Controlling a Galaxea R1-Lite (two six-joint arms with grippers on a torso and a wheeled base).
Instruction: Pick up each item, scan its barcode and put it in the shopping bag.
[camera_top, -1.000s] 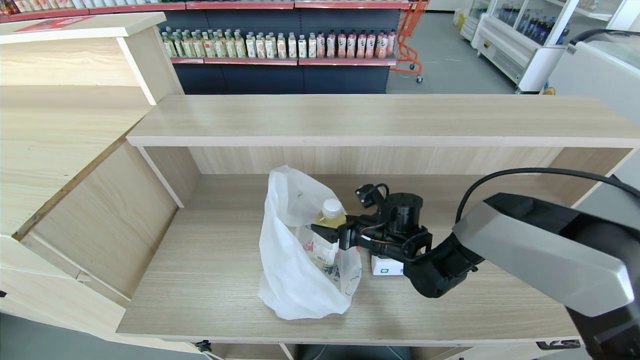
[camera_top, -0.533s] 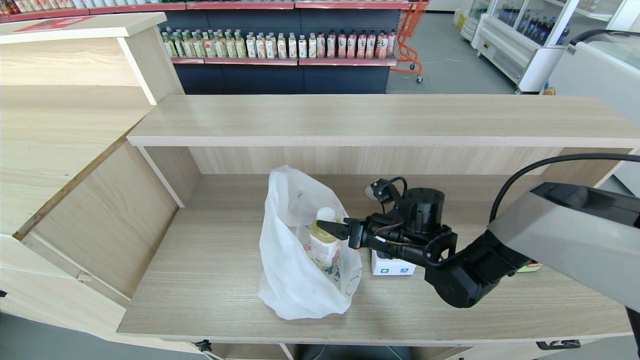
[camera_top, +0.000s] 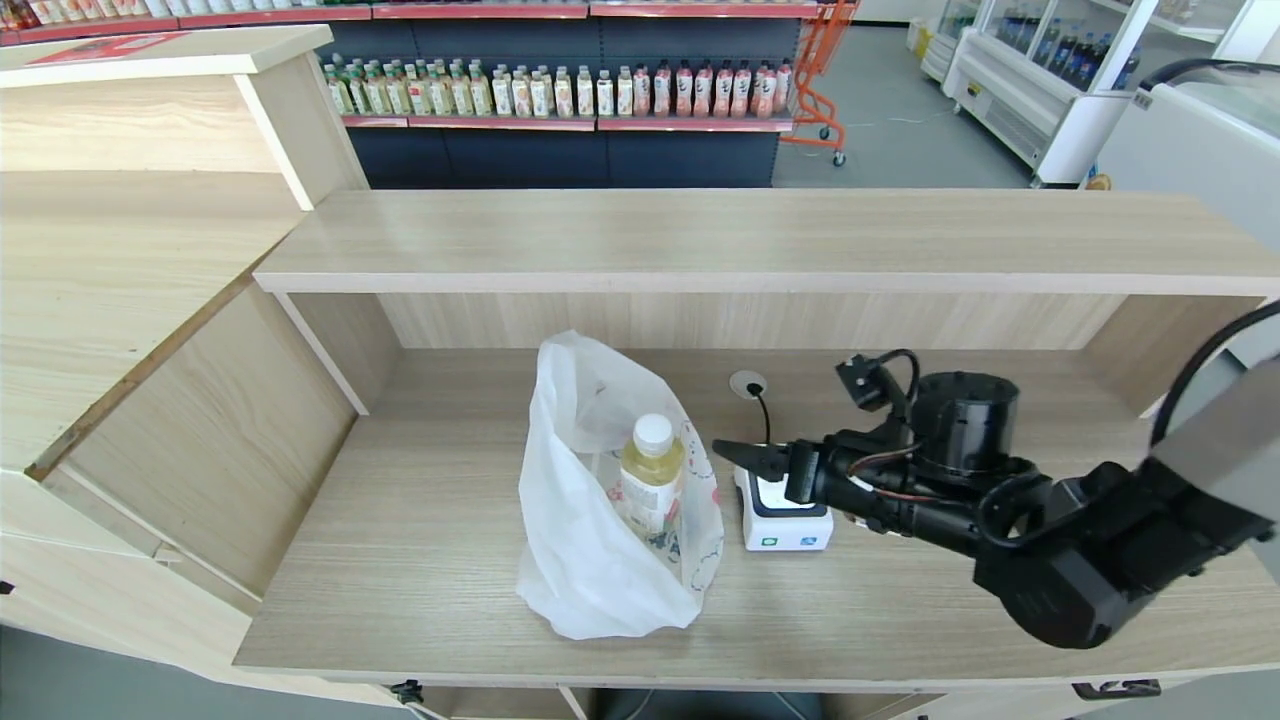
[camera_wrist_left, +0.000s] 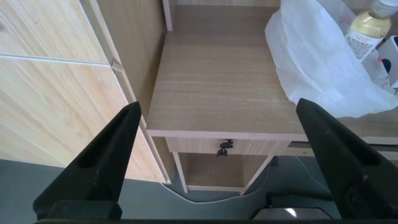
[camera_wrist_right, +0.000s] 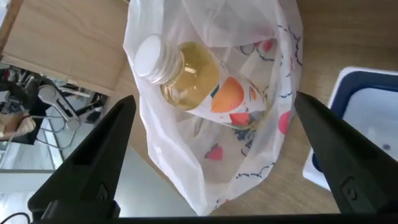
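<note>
bottle (camera_top: 651, 470): upright inside shopping bag (camera_top: 585, 560), cap showing, mid-desk (camera_top: 420, 520) near front edge.
right gripper (camera_top: 742, 456): fingers apart, holding nothing, over scanner (camera_top: 787, 520), just right of the bag.
left gripper (camera_wrist_left: 219, 107): fingers apart, before the desk's front edge, left end.
room: bare wood from bag to left wall; ledge along back.

Matte black housing along right arm (camera_top: 1080, 560), bulky rounded joint near wrist. Light grey angular shell (camera_top: 1215, 440) over upper link. Black cylindrical motor cap (camera_top: 963, 405) on top of wrist. Small black camera module (camera_top: 860, 375) on bracket, thin black lead looped behind it. Fine reddish-brown wires (camera_top: 890, 462) along wrist body. Thick black cable (camera_top: 1200, 360) arcing at outer edge. Black tapered fingers with pointed tips on right gripper (camera_top: 748, 462). Same matte black, faceted, wedge-shaped fingers (camera_wrist_left: 99, 165) on left gripper (camera_wrist_left: 217, 109).
</note>
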